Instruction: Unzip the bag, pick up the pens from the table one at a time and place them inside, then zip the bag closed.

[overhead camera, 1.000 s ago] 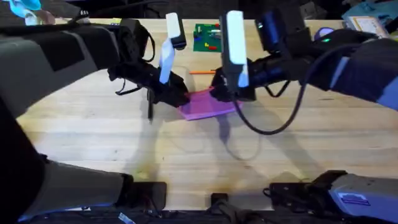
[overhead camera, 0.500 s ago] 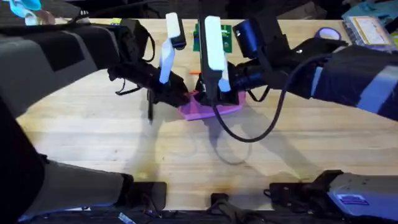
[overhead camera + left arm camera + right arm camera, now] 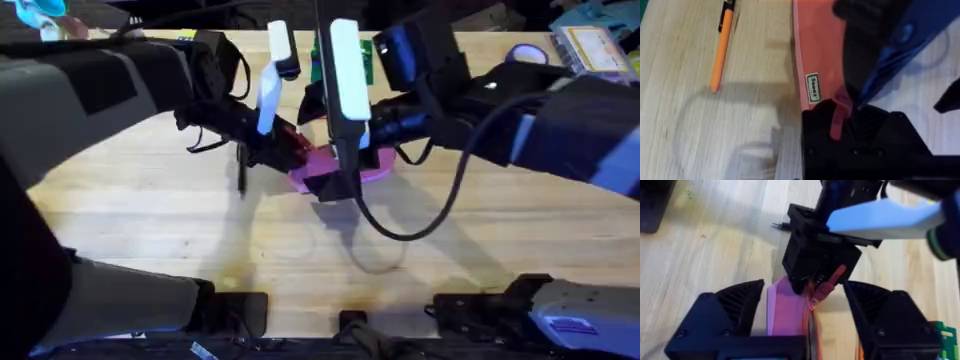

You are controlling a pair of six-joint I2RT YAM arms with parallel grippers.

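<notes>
The pink bag (image 3: pixel 374 171) lies on the table (image 3: pixel 150 230) between the two arms. My left gripper (image 3: pixel 292 150) is shut on a small reddish tab (image 3: pixel 839 111) at the bag's (image 3: pixel 816 40) left end. That tab (image 3: pixel 830 282) also sticks out of the black left fingers in the right wrist view. My right gripper (image 3: pixel 336 180) hovers over the bag (image 3: pixel 787 316), open, with one finger (image 3: pixel 722 312) on each side of the zipper line. An orange pen (image 3: pixel 720 46) with a black end lies on the wood beside the bag.
A green board (image 3: pixel 366 58) with small pieces lies beyond the bag near the table's far edge, its corner (image 3: pixel 946 341) close to the right wrist. A tape roll (image 3: pixel 525 52) sits at the back right. Bare wood stretches toward the near edge.
My right gripper has swung left along the bag toward the left gripper and now sits over the bag's left half. The left gripper has kept its hold in place.
</notes>
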